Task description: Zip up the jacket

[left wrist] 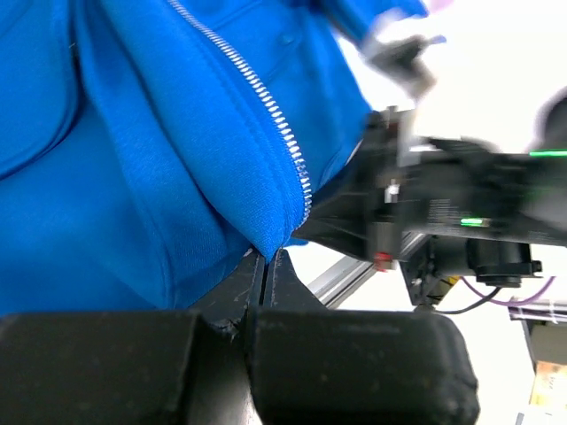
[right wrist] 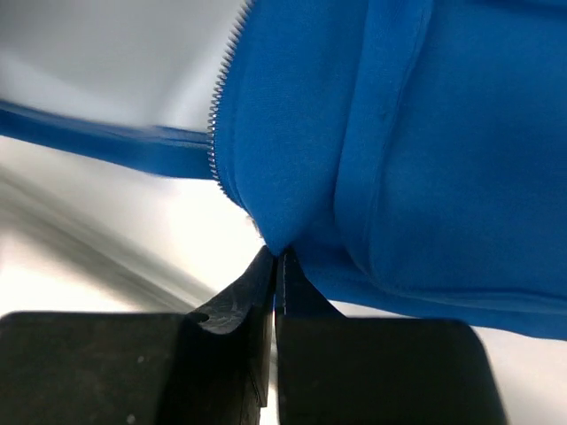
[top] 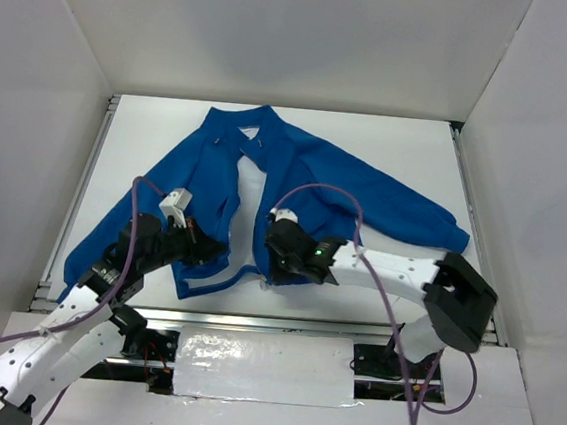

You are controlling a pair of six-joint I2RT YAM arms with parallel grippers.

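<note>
While both front corners are pinched, the job as I judge it is to bring the two zipper ends together at the hem. The jacket (top: 306, 185) lies open on the counter (top: 411, 144), collar toward 12 o'clock, hem toward 6 o'clock, white lining showing between the panels. The left gripper (left wrist: 268, 257) is clamped on the bottom corner of one panel, right where its zipper teeth (left wrist: 275, 115) end. The right gripper (right wrist: 276, 257) is clamped likewise on the other panel's corner, with its teeth (right wrist: 221, 97) running off toward 11 o'clock in the right wrist view.

To do this well, I would draw the corners toward each other slowly and level, with the hem taut enough that the tooth rows lie straight and parallel, and without twisting either edge under. Both pinches need to be firm; soft fabric like this will likely creep out of a light grip.

Neither view shows me the slider or the pin and box, so I cannot tell which side carries which. From above, both arms cover the hem corners. The 9 o'clock side of the right wrist view is blurred, and the sleeve at 7 o'clock runs behind the left arm.
</note>
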